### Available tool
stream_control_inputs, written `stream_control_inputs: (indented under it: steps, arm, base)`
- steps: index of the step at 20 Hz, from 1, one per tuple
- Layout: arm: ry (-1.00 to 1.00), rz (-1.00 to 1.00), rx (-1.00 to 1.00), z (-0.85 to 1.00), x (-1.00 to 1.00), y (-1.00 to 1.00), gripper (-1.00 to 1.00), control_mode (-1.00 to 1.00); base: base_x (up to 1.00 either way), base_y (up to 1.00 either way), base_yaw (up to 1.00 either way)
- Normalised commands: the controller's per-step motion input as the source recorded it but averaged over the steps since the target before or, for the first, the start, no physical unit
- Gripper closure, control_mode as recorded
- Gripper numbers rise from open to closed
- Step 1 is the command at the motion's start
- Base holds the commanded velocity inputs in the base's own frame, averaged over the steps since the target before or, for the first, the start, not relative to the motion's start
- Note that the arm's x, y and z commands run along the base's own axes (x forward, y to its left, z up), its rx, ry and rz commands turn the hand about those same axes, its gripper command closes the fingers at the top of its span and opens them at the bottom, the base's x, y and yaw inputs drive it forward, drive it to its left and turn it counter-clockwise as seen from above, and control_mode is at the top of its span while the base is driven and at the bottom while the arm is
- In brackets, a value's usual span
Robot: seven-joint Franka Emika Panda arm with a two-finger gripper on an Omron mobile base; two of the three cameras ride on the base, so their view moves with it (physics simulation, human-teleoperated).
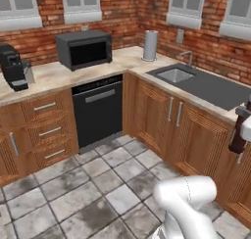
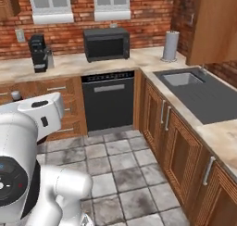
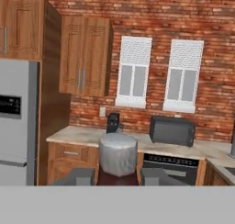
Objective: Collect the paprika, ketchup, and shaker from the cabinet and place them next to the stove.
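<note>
The claw (image 3: 117,177) is closed on a dark red jar (image 3: 118,178) with a grey cap, held up facing the microwave (image 3: 172,131) on the worktop (image 3: 82,137).

Microwave (image 1: 84,49), paper towel roll (image 1: 150,45) — sink (image 1: 175,75) beside

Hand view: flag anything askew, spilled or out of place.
Nothing stands out. The gripper is shut on a dark red jar with a grey cap, held upright. Behind it the microwave and coffee machine sit squarely on the counter; the cabinet doors are closed.
</note>
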Motion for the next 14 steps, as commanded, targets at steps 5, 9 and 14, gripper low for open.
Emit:
stream_control_inputs:
  steps: [5, 9, 14]
  arm:
    - [0.0, 0.0, 0.0, 0.0, 0.0, 0.0, 1.0, 1.0]
    - [0.0, 0.0, 0.0, 0.0, 0.0, 0.0, 1.0, 1.0]
    - [0.0, 0.0, 0.0, 0.0, 0.0, 0.0, 1.0, 1.0]
  base:
    - [0.01, -0.09, 0.51]
    - [-0.01, 0.0, 0.55]
    - [-0.12, 0.0, 0.59]
